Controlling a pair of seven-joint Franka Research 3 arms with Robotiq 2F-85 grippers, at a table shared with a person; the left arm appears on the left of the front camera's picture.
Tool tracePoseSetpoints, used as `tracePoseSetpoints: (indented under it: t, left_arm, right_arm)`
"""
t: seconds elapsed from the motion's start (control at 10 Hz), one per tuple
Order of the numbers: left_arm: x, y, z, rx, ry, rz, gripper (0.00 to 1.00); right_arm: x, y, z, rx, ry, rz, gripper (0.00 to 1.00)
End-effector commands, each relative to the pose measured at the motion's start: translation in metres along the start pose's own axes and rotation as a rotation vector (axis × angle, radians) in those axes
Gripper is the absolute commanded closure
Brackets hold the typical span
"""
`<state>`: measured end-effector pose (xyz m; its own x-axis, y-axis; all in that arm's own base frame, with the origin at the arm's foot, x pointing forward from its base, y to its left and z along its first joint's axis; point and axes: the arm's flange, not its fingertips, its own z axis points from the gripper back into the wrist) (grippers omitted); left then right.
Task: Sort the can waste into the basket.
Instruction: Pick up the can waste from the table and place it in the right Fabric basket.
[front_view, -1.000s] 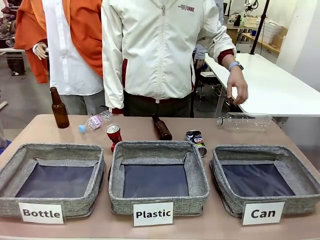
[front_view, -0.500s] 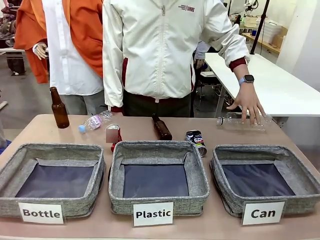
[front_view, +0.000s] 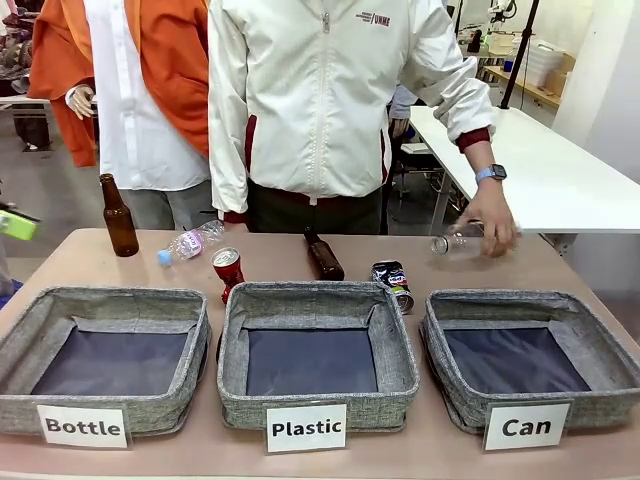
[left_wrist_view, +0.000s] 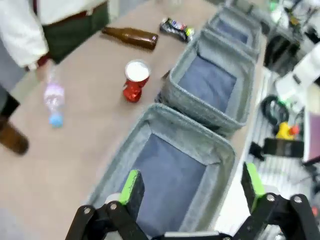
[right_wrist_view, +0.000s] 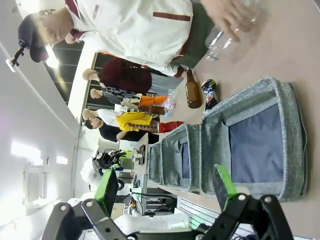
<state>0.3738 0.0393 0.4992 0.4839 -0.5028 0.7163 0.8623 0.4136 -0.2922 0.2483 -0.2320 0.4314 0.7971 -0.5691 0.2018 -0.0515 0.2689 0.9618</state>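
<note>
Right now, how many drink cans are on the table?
2. The red can sits at the Plastic basket's far left corner; the black can lies at its far right corner. None seems hidden.

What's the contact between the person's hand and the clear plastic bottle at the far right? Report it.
Touching. The front view shows the person's hand closed over the clear plastic bottle, with the bottle's cap end poking out past the grip.

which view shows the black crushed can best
The front view: the black can lies sharp and unblocked beyond the far right corner of the Plastic basket. The left wrist view shows it small and blurred near its top edge; the right wrist view shows it small beside a brown bottle.
</note>
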Motion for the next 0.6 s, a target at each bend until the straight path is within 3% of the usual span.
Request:
tracePoseSetpoints:
  t: [0.0, 0.1, 0.2, 0.3, 0.4, 0.5]
  left_arm:
    - [0.005, 0.008, -0.041, 0.021, -0.021, -0.32, 0.0]
    - [0.008, 0.009, -0.055, 0.075, -0.065, -0.419, 0.0]
    - [0.009, 0.011, -0.069, 0.042, -0.09, -0.497, 0.0]
    - [0.015, 0.018, -0.073, 0.007, -0.083, -0.397, 0.0]
    - [0.024, 0.0, -0.06, 0.055, 0.019, -0.416, 0.0]
    - [0.024, 0.0, -0.06, 0.055, 0.019, -0.416, 0.0]
  right_arm:
    - [0.003, 0.0, 0.0, 0.024, -0.011, 0.03, 0.0]
    - [0.003, 0.0, 0.0, 0.024, -0.011, 0.03, 0.0]
    - [0.003, 0.0, 0.0, 0.024, -0.011, 0.03, 0.0]
    - [0.003, 0.0, 0.0, 0.024, -0.011, 0.03, 0.0]
    - [0.003, 0.0, 0.0, 0.024, -0.011, 0.03, 0.0]
    - [0.003, 0.0, 0.0, 0.024, -0.011, 0.03, 0.0]
